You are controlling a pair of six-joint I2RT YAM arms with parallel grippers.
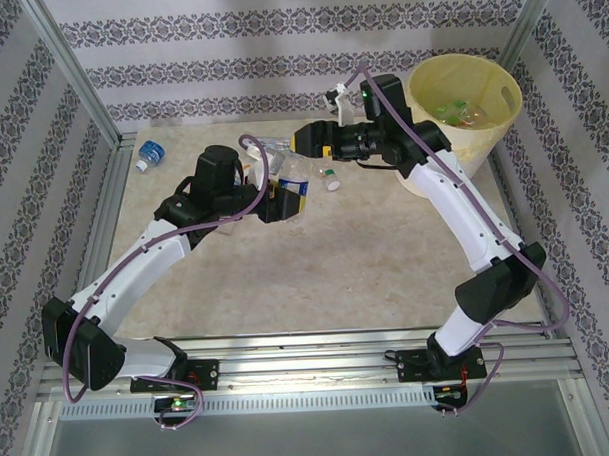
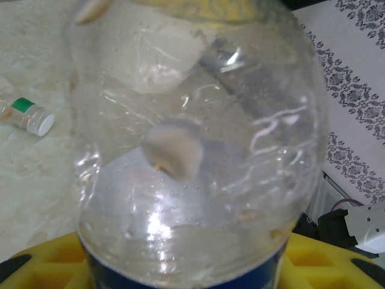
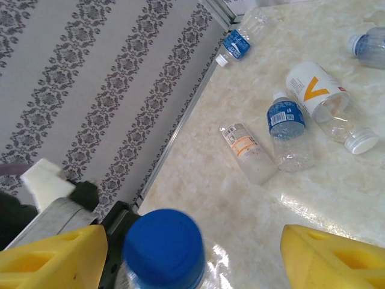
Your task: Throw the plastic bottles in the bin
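I see a clear crumpled blue-labelled plastic bottle up close, seemingly gripped between yellow fingers; a small white-capped bottle lies left.

Top camera: high behind arm bases, looking down on whole counter. Left wrist: tight against clear bottle. Right wrist: oblique over counter; shares blue-label bottle with top view, upper left.
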